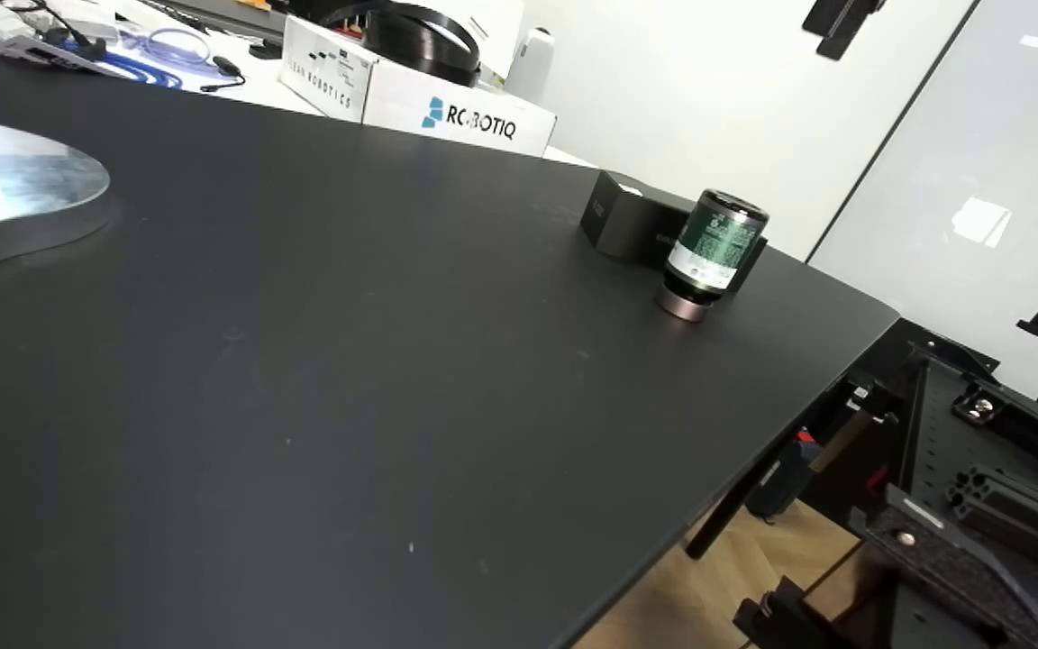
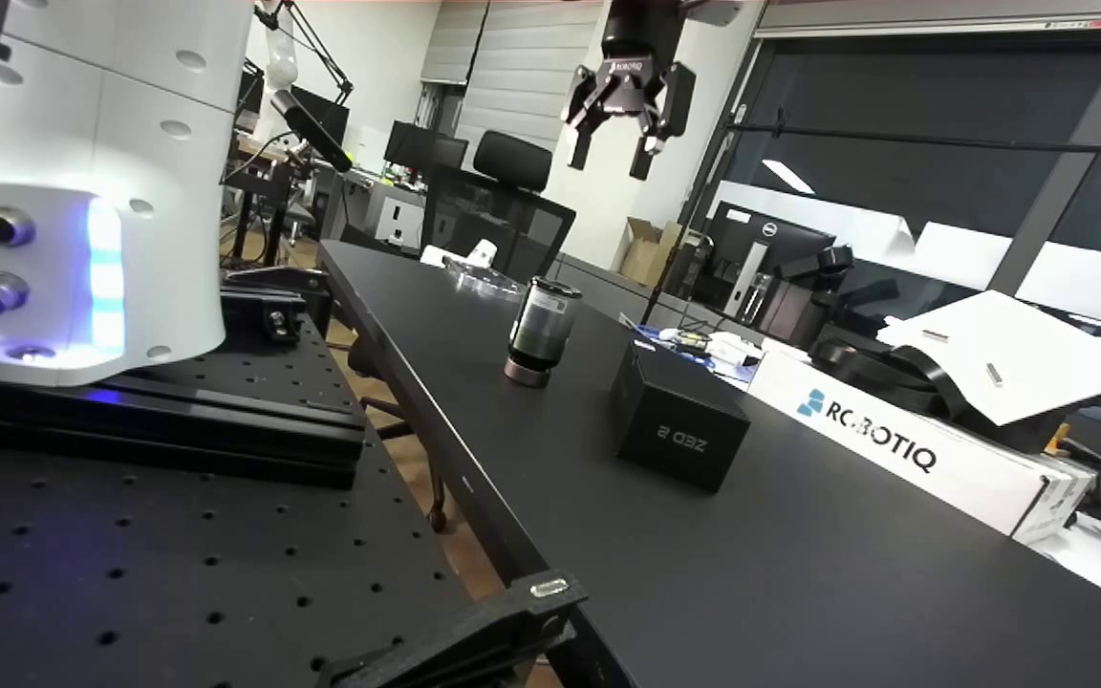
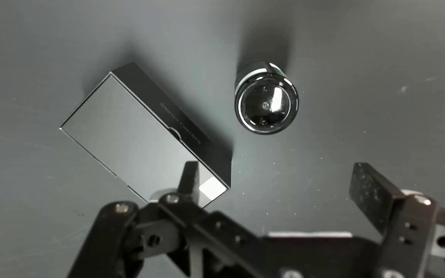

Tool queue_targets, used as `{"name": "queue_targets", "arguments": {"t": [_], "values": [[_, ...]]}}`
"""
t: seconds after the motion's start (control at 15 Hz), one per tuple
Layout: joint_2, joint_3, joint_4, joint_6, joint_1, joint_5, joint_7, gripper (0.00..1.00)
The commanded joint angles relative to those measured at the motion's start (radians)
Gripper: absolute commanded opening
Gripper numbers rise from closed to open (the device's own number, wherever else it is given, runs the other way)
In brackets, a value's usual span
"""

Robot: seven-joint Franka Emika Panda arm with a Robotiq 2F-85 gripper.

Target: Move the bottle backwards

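Note:
The bottle stands upright on the black table, dark green with a white label band, a dark shiny top and a reddish base. It shows in both exterior views [image 1: 715,245] [image 2: 544,327] and from above in the wrist view [image 3: 267,103]. My gripper [image 2: 612,162] hangs in the air well above the table, fingers down, apart from the bottle. In the wrist view my gripper [image 3: 276,172] is wide open with nothing between its fingers. The bottle lies ahead of the fingers there, roughly centred between them. The whole gripper [image 1: 836,27] shows in an exterior view.
A black box [image 1: 636,221] [image 2: 677,411] [image 3: 137,139] lies close beside the bottle. A shiny clear-edged plate [image 1: 14,180] lies on the table [image 1: 348,361] farther off. A white Robotiq carton [image 1: 456,113] [image 2: 895,444] stands beyond the table's edge.

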Motion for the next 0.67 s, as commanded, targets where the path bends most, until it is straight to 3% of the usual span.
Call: {"name": "queue_targets", "arguments": {"t": [0.0, 0.27, 0.6], "values": [[0.091, -0.011, -0.025, 0.138, 0.008, 0.039, 0.055, 1.0], [0.184, 0.002, -0.032, 0.221, 0.012, 0.057, 0.087, 1.0], [0.246, 0.027, -0.048, 0.234, -0.009, 0.027, 0.252, 1.0]]}}
